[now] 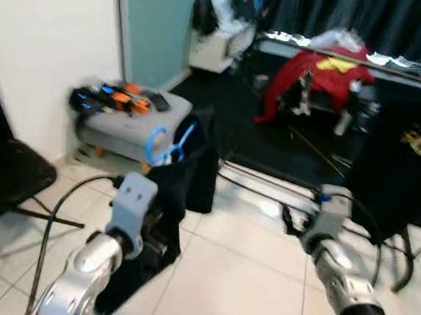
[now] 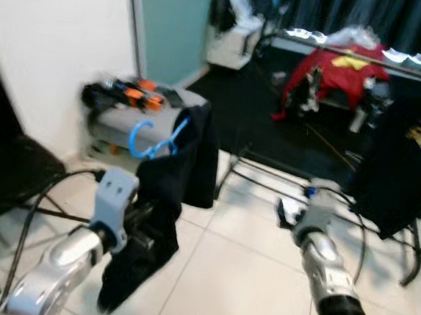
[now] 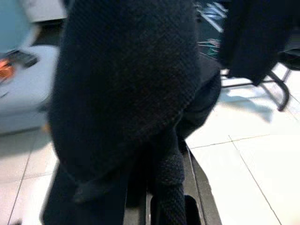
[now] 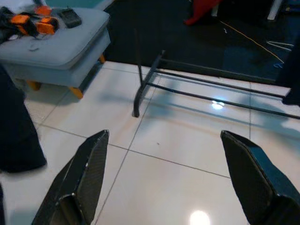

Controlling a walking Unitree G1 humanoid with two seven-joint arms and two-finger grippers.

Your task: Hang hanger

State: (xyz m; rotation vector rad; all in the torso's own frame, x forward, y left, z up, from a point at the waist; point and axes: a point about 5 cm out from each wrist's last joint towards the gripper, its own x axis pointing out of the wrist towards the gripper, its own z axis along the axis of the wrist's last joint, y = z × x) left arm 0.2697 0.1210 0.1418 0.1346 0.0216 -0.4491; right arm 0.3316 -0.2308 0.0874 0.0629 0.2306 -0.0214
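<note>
A blue hanger [image 1: 169,145] carries a black garment [image 1: 187,174] that droops toward the tiled floor. My left gripper [image 1: 160,247] is shut on the garment's lower folds; in the left wrist view its fingers [image 3: 164,206] pinch dark fabric. To the right, my right gripper [image 1: 290,219] hovers low over the tiles. It is open and holds nothing, with its fingers [image 4: 82,180] spread wide apart. Behind stands a clothes rack with a silver rail [image 1: 352,58] and black floor bars [image 4: 197,89]. A black shirt hangs on it, and a red garment [image 1: 324,79] lies draped behind the rack.
A grey ottoman [image 1: 128,124] with orange and black items stands by the white wall on the left. A black folding chair [image 1: 6,176] is at the far left, with a black cable [image 1: 63,200] running past it. Bare tiles lie between my arms.
</note>
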